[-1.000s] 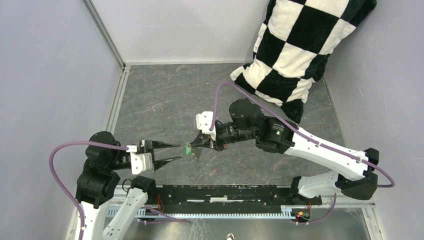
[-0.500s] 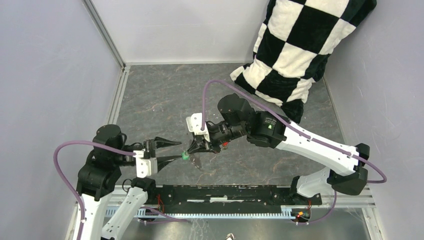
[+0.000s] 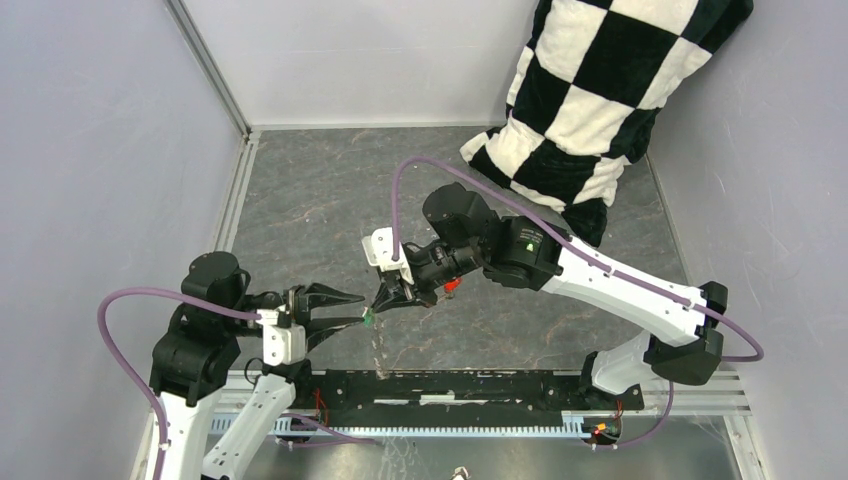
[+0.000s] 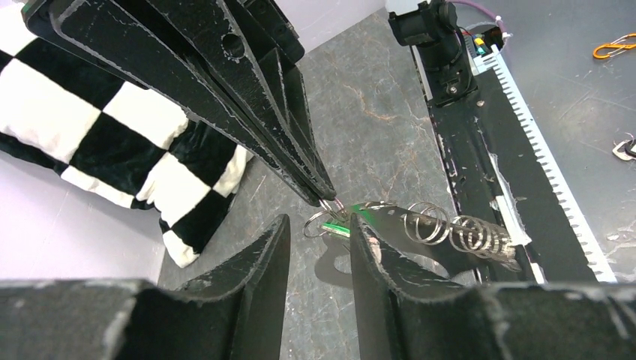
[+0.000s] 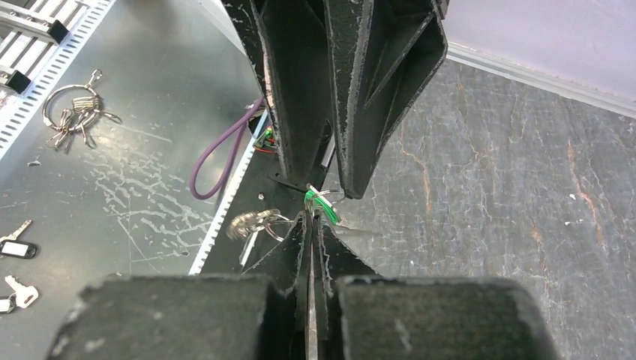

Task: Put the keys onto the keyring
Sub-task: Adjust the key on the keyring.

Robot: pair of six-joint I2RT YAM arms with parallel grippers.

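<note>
the left gripper stands with its two fingers apart, gripping nothing. the green key sits just beyond its fingertips, in line with the gap and closest to the nearer finger. the right gripper meets it tip to tip from the far right, its fingers pressed together on a thin wire loop of the keyring, right where the green key hangs (the loop is very small, so the exact pinch point is hard to make out). the rest of the keyring, a shiny flat piece and a string of coiled rings, trails off from the pinch toward the near side, clear of the table.

the left arm is folded up at the near left corner, its wrist level and pointing right. the right arm reaches from the near right corner, its long white link running left and far, with the wrist bent down and left.

counted: two arms, two grippers, one keyring, one green key. a red spot shows beside the right wrist from above, but i cannot tell whether it is a key. one checked cushion leans in the far right corner. off the table, one bunch of rings and two loose keys lie on a metal surface.
</note>
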